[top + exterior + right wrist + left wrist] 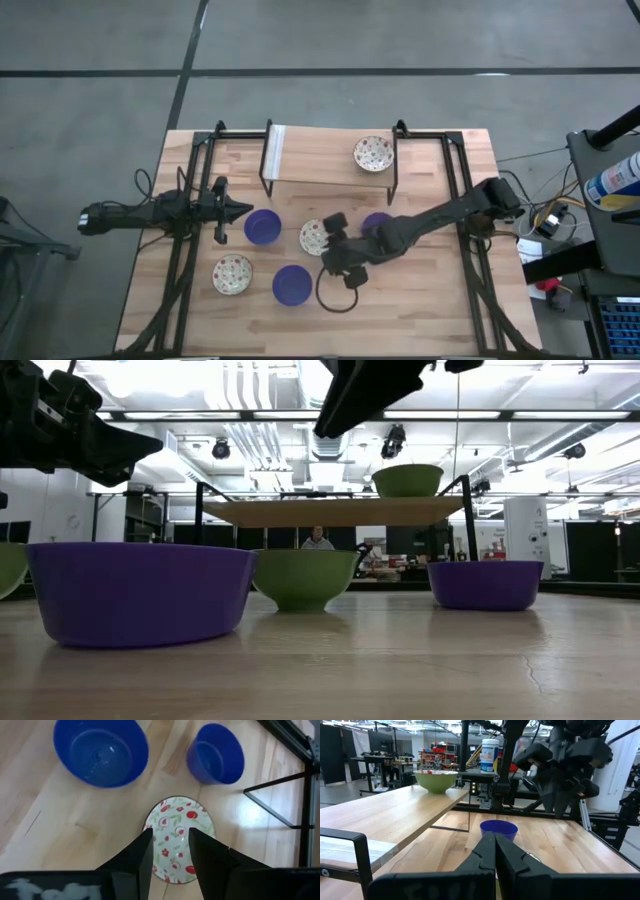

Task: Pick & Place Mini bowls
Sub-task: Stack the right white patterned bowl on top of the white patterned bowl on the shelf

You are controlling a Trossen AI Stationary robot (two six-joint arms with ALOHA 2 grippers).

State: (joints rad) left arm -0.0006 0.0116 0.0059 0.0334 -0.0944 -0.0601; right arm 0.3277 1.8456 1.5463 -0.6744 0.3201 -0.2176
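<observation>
Six mini bowls show in the high view. One speckled bowl sits on the raised shelf. A second speckled bowl and a third rest on the table. Blue bowls stand at mid table, toward the near edge, and half hidden under the right arm. My right gripper hangs open above the middle speckled bowl, clear of it. My left gripper is shut, raised just left of the mid-table blue bowl.
A wooden shelf on a black metal frame spans the table's far side, with black rails along both sides. A black cable loop hangs below the right arm. Bare wood lies along the near edge. A person stands far behind the table.
</observation>
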